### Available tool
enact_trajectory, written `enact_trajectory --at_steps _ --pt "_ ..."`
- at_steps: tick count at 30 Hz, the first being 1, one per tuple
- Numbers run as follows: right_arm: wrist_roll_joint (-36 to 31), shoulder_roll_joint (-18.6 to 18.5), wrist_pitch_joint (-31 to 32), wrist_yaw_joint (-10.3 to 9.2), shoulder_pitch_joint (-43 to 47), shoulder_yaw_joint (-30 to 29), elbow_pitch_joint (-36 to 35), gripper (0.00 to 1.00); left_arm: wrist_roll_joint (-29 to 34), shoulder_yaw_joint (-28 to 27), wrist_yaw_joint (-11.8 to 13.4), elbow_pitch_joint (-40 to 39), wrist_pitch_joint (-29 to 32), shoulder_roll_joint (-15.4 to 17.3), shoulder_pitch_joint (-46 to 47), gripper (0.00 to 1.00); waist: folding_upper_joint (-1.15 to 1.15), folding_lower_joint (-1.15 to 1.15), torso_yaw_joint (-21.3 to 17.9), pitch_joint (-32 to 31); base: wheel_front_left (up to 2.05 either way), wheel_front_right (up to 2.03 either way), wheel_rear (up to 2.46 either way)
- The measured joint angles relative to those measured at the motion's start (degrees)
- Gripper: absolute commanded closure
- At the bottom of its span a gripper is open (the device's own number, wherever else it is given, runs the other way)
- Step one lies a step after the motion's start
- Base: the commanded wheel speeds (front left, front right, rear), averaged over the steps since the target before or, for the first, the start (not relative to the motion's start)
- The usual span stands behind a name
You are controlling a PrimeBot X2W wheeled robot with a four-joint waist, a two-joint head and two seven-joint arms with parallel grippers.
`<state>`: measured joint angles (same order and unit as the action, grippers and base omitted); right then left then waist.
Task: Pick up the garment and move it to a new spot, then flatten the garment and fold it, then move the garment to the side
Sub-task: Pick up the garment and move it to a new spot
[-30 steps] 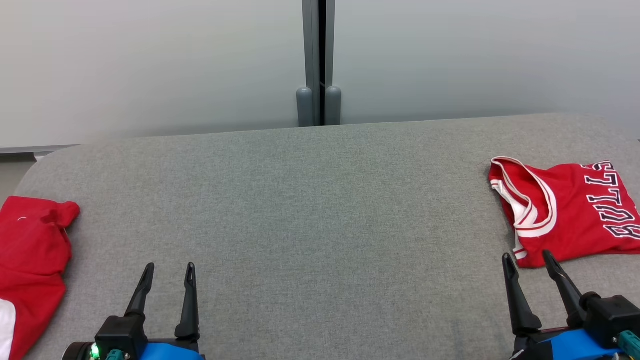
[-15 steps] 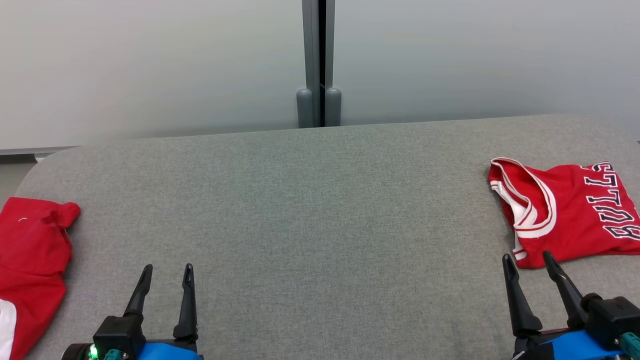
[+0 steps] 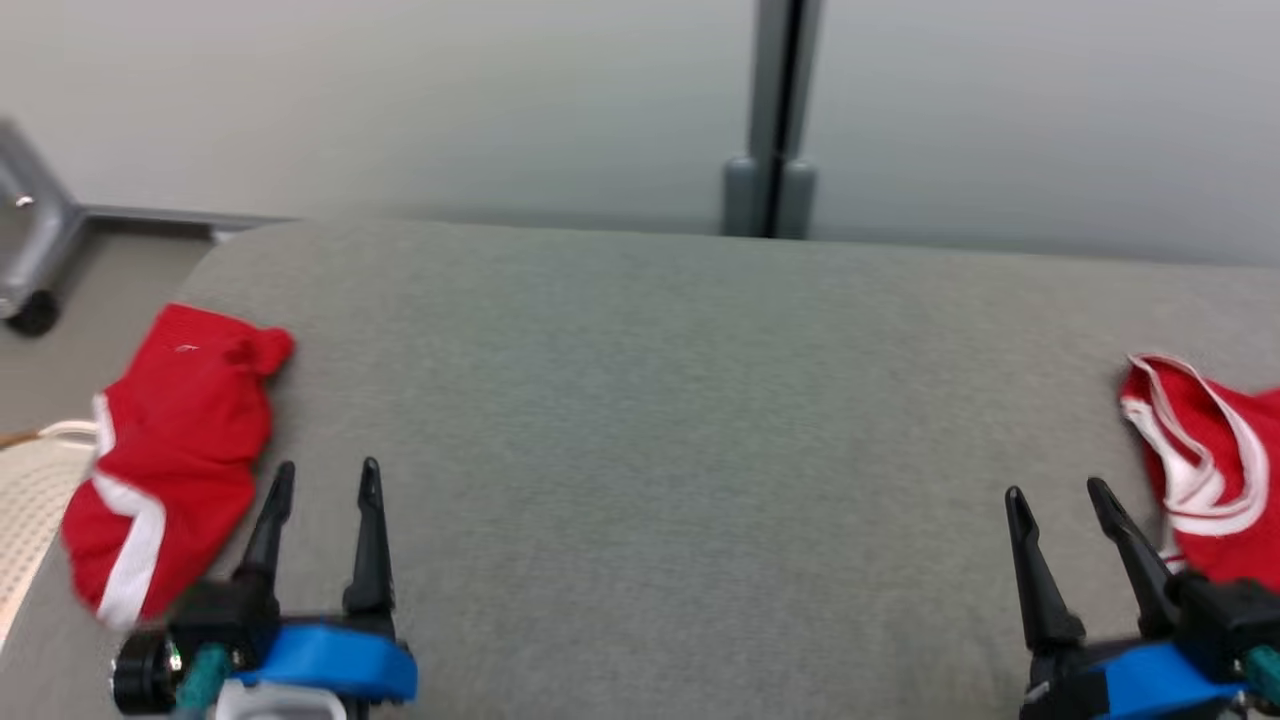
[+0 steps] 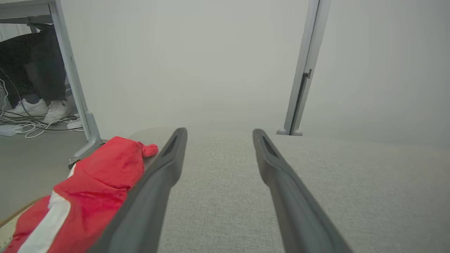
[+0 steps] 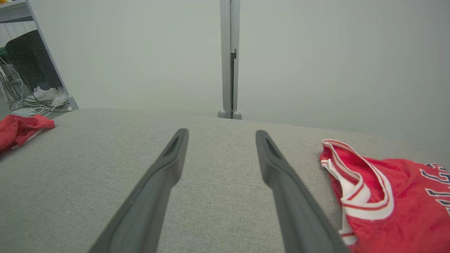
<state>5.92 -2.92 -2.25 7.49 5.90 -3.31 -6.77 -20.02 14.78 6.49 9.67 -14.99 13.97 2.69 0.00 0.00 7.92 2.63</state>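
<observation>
- Red crumpled garment (image 3: 170,440) with a white stripe lies just off the outer side of the left pincer (image 3: 327,468), level with its fingers and reaching a bit past the tips.
- From the left wrist view, that garment (image 4: 102,175) sits right against the outer finger of the left pincer (image 4: 219,131). Can't tell if cloth and finger actually touch.
- Left pincer's jaws are spread wide with nothing in the gap, just bare grey table cover (image 3: 650,400) between and ahead of them.
- Right pincer (image 3: 1056,490) is the same deal: jaws wide apart, gripping nothing, hovering well above the grey cover.
- Second red piece, a jersey (image 3: 1215,520) with white trim, lies just beside the right pincer's outer finger and a little ahead of the tips.
- In the right wrist view, the jersey (image 5: 393,211) is off to the outer side of the right pincer (image 5: 221,131), with dark lettering at its far edge, while the crumpled garment (image 5: 17,130) is way over on the other side, well apart.
- Straight ahead of both pincers, past the table's far edge, stands a grey post (image 3: 775,120) against a pale wall.
</observation>
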Motion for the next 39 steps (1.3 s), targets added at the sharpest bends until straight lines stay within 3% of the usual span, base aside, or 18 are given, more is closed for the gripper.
enact_trajectory --at_steps 9,17,26,39 --pt "-1.4 -0.1 2.0 0.00 -2.1 2.3 -2.2 0.00 1.1 -5.5 -0.9 -1.6 0.0 -2.5 0.5 0.00 0.00 0.01 9.9 1.7 0.00 0.00 0.00" --pt "-1.7 -0.8 3.2 0.00 -3.1 2.9 -3.1 0.00 3.6 -8.5 -3.0 -0.7 0.0 -3.8 0.1 0.00 0.00 0.01 14.4 3.2 0.00 0.00 0.00" --pt "-1.7 -2.6 5.2 0.00 -5.0 2.6 -6.0 0.00 5.3 -10.5 -5.7 5.2 0.0 -4.4 5.7 0.00 0.01 0.01 13.3 8.8 0.00 0.00 0.00" --pt "-2.1 -6.5 8.2 0.00 -10.2 0.9 -11.4 0.00 2.4 -13.6 -9.5 31.4 0.0 -5.6 27.2 0.00 0.02 0.02 9.5 24.5 0.00 0.00 0.00"
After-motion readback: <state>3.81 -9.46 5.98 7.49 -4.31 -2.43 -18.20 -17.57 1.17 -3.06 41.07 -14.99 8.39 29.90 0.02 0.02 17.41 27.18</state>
